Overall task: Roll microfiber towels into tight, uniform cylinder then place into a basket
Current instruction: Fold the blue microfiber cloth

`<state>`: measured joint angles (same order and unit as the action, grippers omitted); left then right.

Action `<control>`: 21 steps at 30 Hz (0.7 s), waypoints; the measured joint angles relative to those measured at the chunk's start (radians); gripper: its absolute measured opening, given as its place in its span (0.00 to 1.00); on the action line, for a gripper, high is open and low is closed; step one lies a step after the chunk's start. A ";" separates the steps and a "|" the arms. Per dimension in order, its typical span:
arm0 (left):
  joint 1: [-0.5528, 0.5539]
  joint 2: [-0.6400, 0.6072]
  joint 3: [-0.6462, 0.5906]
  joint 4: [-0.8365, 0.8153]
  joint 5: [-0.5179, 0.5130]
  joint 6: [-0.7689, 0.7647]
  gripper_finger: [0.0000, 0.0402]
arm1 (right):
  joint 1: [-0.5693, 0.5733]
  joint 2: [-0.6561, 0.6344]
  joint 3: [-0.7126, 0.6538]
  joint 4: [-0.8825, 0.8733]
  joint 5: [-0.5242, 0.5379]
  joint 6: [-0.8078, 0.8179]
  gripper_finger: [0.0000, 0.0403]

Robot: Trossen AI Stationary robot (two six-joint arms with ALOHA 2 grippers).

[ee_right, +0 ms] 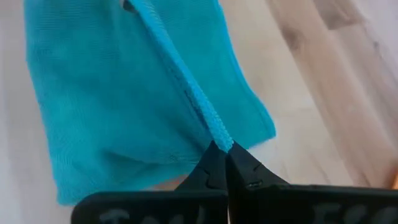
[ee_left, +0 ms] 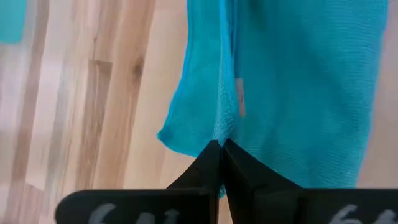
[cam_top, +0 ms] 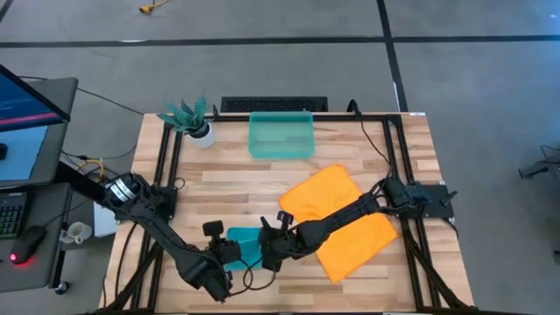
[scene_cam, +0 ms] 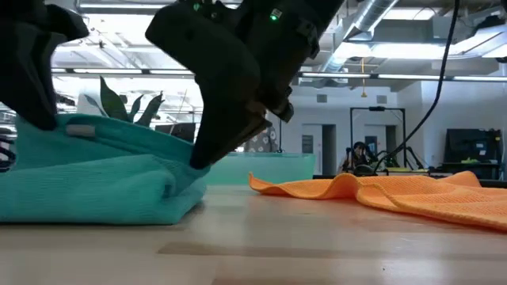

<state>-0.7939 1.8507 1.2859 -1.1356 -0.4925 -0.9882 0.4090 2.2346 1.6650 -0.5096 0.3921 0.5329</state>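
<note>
The teal-blue microfiber towel (cam_top: 246,244) lies near the table's front edge, folded over on itself (scene_cam: 95,178). My left gripper (ee_left: 221,148) is shut on its left end and my right gripper (ee_right: 221,151) on its right end. In the high view the two grippers (cam_top: 229,254) (cam_top: 268,248) stand close together over it. The larger orange towel (cam_top: 350,219) lies spread on the table to the right, partly under my right arm. The teal-green basket (cam_top: 282,150) stands at the table's far side. My left gripper pinches the teal towel's hemmed edge (ee_left: 225,127) between its two fingertips, slanting down from the table's left and near side. One layer or several, I cannot tell. The towel's lower part rests on the table. My right gripper pinches the towel's hem (ee_right: 214,132) at its fingertips, slanting down from the table's right side (scene_cam: 202,158). The hem runs away from the fingers as a raised ridge. The upper layer is lifted a little while the folded bulk (scene_cam: 158,194) lies on the table.
A small plant in a white pot (cam_top: 194,122) stands at the far left, beside the basket. Black rails (cam_top: 166,166) run along the table's left and right sides. Bare wood (cam_top: 236,188) lies between the teal towel and the basket.
</note>
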 joint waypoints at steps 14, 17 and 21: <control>0.002 0.000 -0.002 -0.033 -0.023 0.023 0.07 | -0.006 0.002 0.013 -0.034 0.006 0.002 0.01; 0.001 0.000 -0.002 -0.040 -0.014 0.023 0.15 | -0.006 0.003 0.012 -0.029 0.006 0.002 0.01; 0.003 0.000 -0.002 -0.054 -0.002 0.019 0.25 | -0.006 0.003 0.013 -0.026 0.006 0.002 0.01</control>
<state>-0.7910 1.8507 1.2839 -1.1896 -0.4940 -0.9688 0.4031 2.2379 1.6775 -0.5358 0.3977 0.5350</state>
